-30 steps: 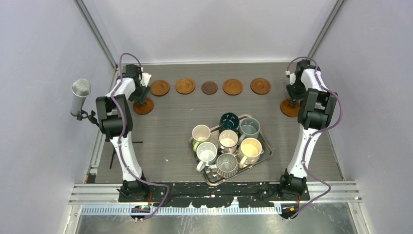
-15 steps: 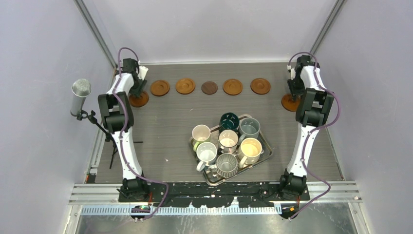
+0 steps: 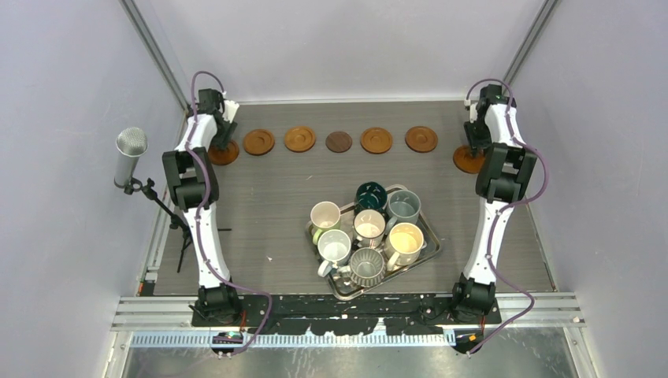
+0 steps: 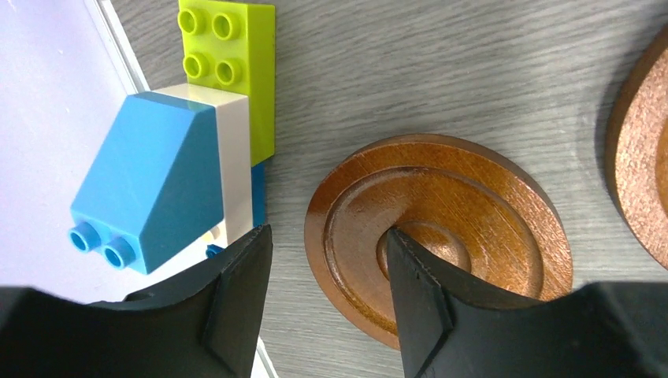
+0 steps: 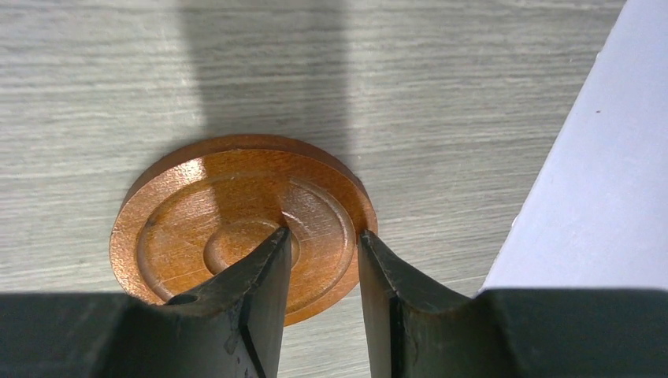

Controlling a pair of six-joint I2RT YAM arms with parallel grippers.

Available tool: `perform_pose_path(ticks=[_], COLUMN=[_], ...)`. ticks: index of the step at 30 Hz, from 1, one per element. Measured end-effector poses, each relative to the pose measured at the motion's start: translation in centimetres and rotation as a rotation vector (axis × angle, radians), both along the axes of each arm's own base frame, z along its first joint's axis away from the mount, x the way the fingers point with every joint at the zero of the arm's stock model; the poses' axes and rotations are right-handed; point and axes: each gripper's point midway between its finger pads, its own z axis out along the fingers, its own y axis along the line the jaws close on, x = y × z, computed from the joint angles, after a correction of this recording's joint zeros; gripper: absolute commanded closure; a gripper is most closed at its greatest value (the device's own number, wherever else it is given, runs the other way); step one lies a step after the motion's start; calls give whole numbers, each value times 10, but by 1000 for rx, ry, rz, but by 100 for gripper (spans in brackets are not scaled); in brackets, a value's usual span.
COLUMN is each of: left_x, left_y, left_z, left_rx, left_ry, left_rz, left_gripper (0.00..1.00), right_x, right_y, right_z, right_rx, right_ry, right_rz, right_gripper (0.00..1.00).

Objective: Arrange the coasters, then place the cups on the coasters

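Five coasters lie in a row along the far side, the dark brown one [image 3: 339, 141] in the middle. A sixth coaster [image 3: 223, 154] [image 4: 441, 228] lies at the row's left end. My left gripper [image 3: 223, 144] [image 4: 327, 232] is open over it, one finger in its centre hollow and the other off its rim on the table. My right gripper [image 3: 473, 148] [image 5: 324, 233] is shut on the rim of the seventh coaster [image 3: 469, 161] [image 5: 228, 220] at the far right. Several cups [image 3: 369, 227] stand packed on the steel tray [image 3: 430, 250].
A lime green brick [image 4: 228, 71] and a blue sloped brick [image 4: 150, 181] sit against the left wall, just left of the left coaster. The right coaster lies close to the right wall [image 5: 583, 173]. A microphone [image 3: 130, 157] stands outside the left edge.
Both arms have slid their coasters away from me, toward the line of the far row. The left coaster has also shifted slightly left. The cups and tray have not moved.
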Motion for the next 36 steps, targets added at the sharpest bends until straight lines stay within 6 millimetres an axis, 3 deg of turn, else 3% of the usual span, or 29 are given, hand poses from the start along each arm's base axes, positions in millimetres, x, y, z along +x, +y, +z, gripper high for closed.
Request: perform_pose_path(ticks=[18, 36], left_x=[13, 17], left_y=[5, 6], left_z=[3, 2], left_rx=[30, 33], left_ry=[-16, -21], left_rz=[-26, -32], left_gripper=[40, 38], right_x=[35, 74], right_y=[20, 28], right_z=[2, 4], right_rx=[-12, -40], right_ry=[-74, -192], right_rz=[49, 62], right_gripper=[58, 58])
